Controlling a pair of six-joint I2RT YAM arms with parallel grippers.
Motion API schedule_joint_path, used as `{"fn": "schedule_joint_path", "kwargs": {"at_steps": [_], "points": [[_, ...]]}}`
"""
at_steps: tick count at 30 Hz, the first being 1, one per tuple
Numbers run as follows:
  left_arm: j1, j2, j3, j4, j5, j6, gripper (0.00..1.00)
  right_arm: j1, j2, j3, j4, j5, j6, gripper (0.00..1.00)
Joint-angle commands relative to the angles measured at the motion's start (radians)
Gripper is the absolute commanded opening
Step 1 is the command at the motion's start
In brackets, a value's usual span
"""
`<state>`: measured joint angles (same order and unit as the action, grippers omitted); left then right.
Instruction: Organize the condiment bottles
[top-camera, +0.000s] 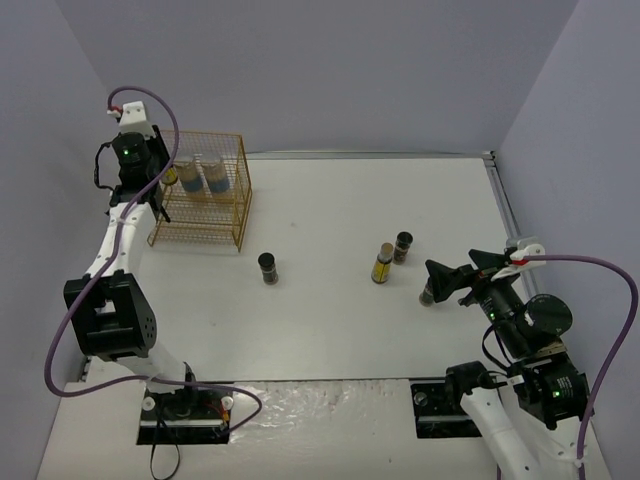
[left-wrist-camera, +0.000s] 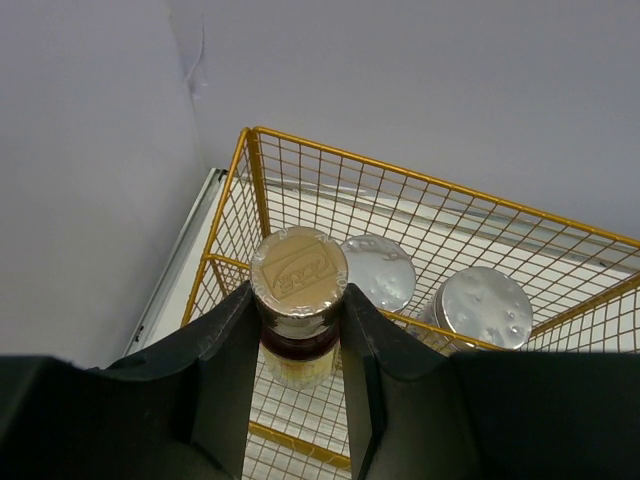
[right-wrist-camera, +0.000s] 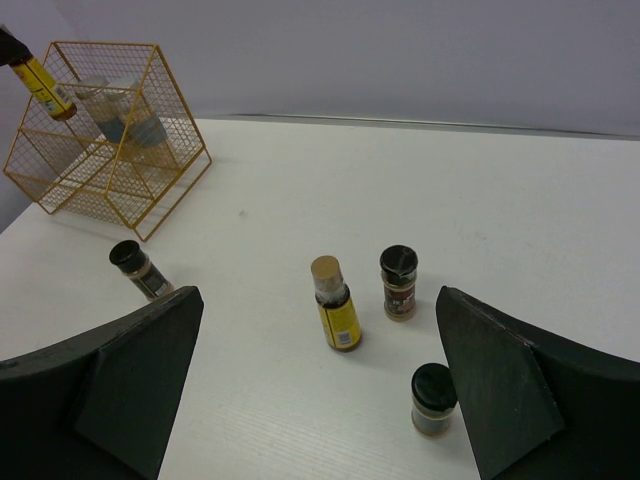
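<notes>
Since the rack (top-camera: 241, 190) already holds both pale jars (top-camera: 215, 177), what remains is smaller — a yellow bottle (left-wrist-camera: 299, 272) pinched at its neck by the left gripper (left-wrist-camera: 298, 310), raised over the rack's left corner, plus a second yellow bottle (right-wrist-camera: 335, 305) and three dark jars (right-wrist-camera: 399, 282) standing on the table (top-camera: 330, 320). These look light, rigid and smooth; the slim ones would likely tip easily, so taking them high, by neck or lid, suits. The right gripper (top-camera: 440, 282) gapes wide, empty, high over the table — not touching the nearest dark jar (right-wrist-camera: 434, 398).
</notes>
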<state>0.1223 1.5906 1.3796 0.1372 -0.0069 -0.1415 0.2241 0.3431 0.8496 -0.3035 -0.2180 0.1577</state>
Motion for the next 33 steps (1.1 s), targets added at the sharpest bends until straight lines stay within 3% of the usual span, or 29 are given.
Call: {"fn": "schedule_joint_path", "kwargs": {"at_steps": [1,10,18,23,27,29,33], "points": [[0.004,0.016,0.06,0.175,0.035,-0.012,0.0,0.003,0.025,0.002,0.075,-0.017,0.008,1.0],[0.004,0.056,-0.058,0.265,0.047,-0.027,0.0,0.004,0.023,-0.007,0.078,-0.016,0.018,1.0],[0.004,0.12,-0.115,0.292,0.041,-0.05,0.14,0.003,0.021,-0.015,0.075,-0.016,0.022,1.0],[0.004,0.135,-0.135,0.289,0.041,-0.047,0.35,0.003,0.013,-0.021,0.075,-0.015,0.023,1.0],[0.004,0.108,-0.154,0.262,0.04,-0.05,0.71,0.004,0.014,-0.021,0.077,-0.015,0.025,1.0],[0.004,0.082,-0.157,0.233,0.032,-0.068,0.82,0.004,0.019,-0.017,0.078,-0.015,0.026,1.0],[-0.008,-0.004,-0.149,0.125,0.022,-0.12,0.95,0.004,0.028,-0.006,0.078,-0.02,0.023,1.0]]}}
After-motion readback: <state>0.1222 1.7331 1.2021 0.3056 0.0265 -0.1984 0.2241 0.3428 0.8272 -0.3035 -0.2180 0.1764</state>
